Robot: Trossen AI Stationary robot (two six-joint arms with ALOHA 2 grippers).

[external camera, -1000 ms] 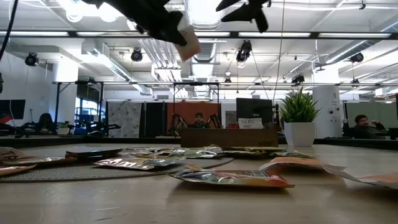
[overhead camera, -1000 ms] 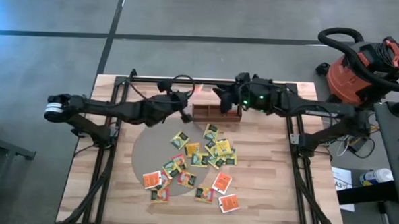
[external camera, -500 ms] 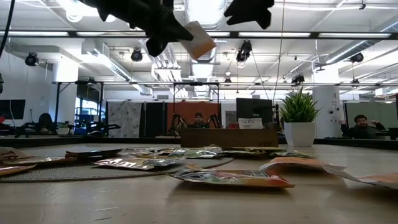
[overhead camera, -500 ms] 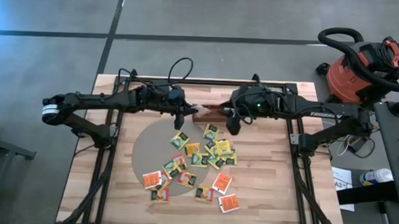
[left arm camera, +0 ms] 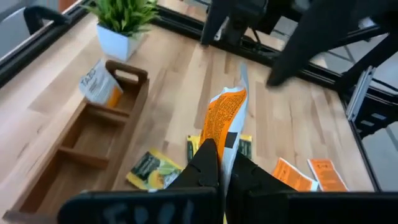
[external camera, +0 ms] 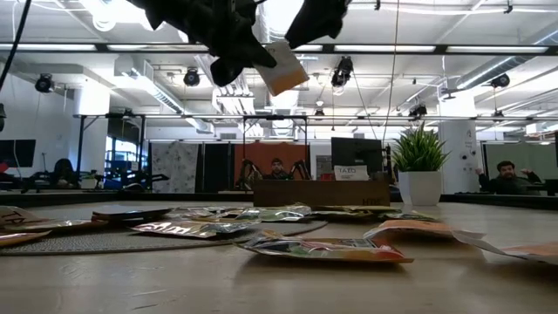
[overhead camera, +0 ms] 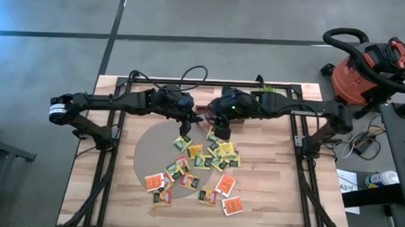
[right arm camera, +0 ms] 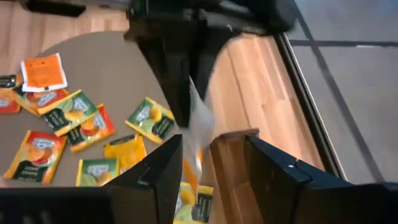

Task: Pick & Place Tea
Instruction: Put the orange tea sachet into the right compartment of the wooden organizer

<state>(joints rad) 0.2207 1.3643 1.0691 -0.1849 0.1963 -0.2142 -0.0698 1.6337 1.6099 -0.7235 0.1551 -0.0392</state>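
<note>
Nearest the front table edge, loose tea sachets (overhead camera: 230, 206) lie flat on the wood, with more spread over the round grey mat (overhead camera: 146, 152) behind them. None of these is touched by either arm.

Above the far part of that scatter, the left gripper (left arm camera: 219, 163) is clenched on one orange sachet (left arm camera: 225, 116), held on edge and well clear of the table. The right gripper (right arm camera: 205, 163) stands directly opposite, its fingers spread to either side of the same sachet's free end; it has not closed and appears not to bear on the paper. In the high view the two grippers meet just in front of the wooden three-compartment tray (left arm camera: 93, 146).

Judgement: the step in hand is a pass of the sachet from left to right. To do it well, the right fingers should close squarely on the free half before the left lets go. The paper is thin and limp, so a corner grip risks a twist or a drop.

Beyond, the tray already holds one sachet (left arm camera: 98, 86) in an end compartment. The potted plant (left arm camera: 123, 22) stands just past it.
</note>
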